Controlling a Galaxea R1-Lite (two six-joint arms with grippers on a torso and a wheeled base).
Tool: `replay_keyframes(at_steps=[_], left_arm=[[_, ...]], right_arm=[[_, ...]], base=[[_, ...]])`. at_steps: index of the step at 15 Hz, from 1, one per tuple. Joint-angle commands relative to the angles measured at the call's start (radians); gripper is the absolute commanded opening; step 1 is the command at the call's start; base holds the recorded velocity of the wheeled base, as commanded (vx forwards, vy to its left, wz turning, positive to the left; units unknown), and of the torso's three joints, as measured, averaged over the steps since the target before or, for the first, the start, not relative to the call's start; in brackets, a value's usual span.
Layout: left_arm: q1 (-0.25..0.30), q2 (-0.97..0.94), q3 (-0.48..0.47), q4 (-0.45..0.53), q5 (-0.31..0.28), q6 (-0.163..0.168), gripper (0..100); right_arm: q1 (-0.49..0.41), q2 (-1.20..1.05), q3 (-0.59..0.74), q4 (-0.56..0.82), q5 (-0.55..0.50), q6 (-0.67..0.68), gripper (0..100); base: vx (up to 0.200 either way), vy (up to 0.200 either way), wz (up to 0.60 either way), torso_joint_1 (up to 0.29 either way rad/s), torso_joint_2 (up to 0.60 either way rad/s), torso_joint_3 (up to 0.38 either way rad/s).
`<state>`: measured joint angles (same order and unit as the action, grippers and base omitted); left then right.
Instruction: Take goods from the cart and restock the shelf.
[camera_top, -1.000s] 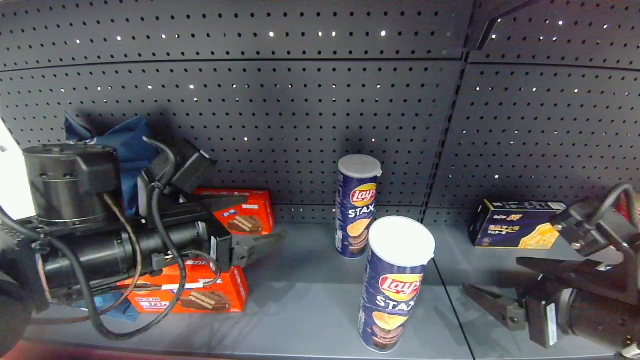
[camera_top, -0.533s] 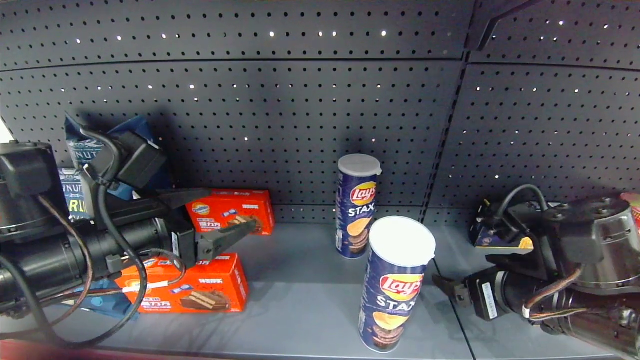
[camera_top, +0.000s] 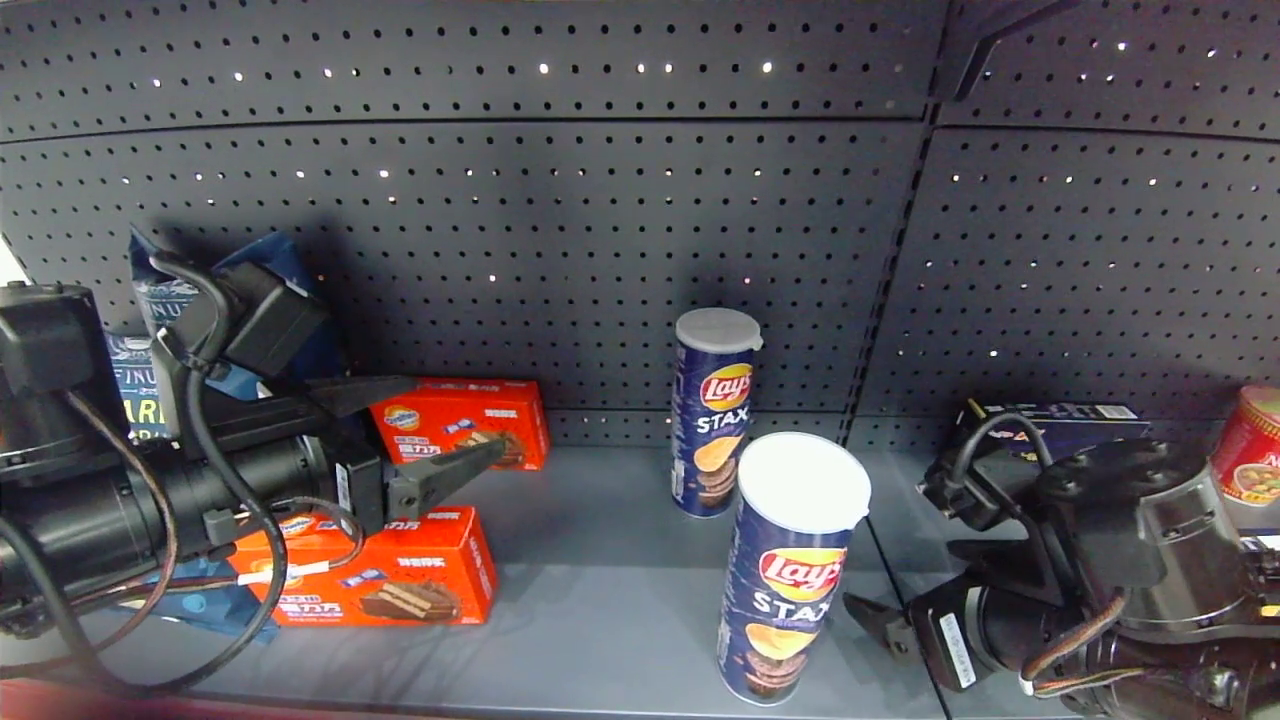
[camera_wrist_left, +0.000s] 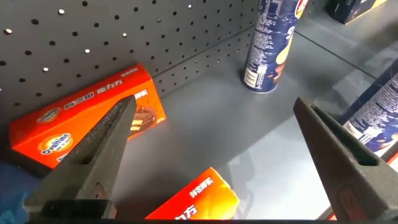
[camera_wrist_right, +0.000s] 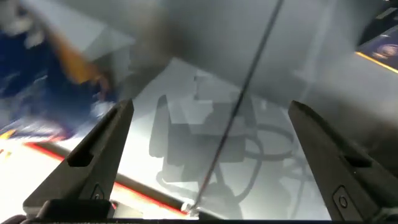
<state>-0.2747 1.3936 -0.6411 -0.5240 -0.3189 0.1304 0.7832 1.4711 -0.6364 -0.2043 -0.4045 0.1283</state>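
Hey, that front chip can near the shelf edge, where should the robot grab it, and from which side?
Probably around the mid-body of the front can, coming from the robot's right, where the open right gripper sits beside it. It stands upright, so its round wall offers opposite sides; the rear can stands clear behind.

You have 2 chip cans (camera_top: 715, 410) (camera_top: 795, 570) standing at the centre of the frame, 2 orange boxes (camera_top: 460, 415) (camera_top: 420, 570) at lower left, and 1 dark box (camera_top: 1090, 415) and 1 red cup (camera_top: 1250, 445) at right. Blue bags (camera_top: 160, 290) at left are half hidden, so their number is unclear.
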Motion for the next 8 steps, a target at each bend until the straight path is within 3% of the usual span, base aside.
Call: replay_keyframes(at_steps=[1,8], left_arm=[[0.002,0.002,0.001,-0.001,0.0,0.0,100],[0.0,0.002,0.003,0.004,-0.002,0.001,100]], right_arm=[[0.028,-0.009,0.003,-0.001,0.001,-0.001,100],[0.045,0.003,-0.011,-0.006,0.007,-0.001,100]], base=[[0.0,0.0,0.0,0.0,0.0,0.0],[0.0,0.0,0.0,0.0,0.0,0.0]])
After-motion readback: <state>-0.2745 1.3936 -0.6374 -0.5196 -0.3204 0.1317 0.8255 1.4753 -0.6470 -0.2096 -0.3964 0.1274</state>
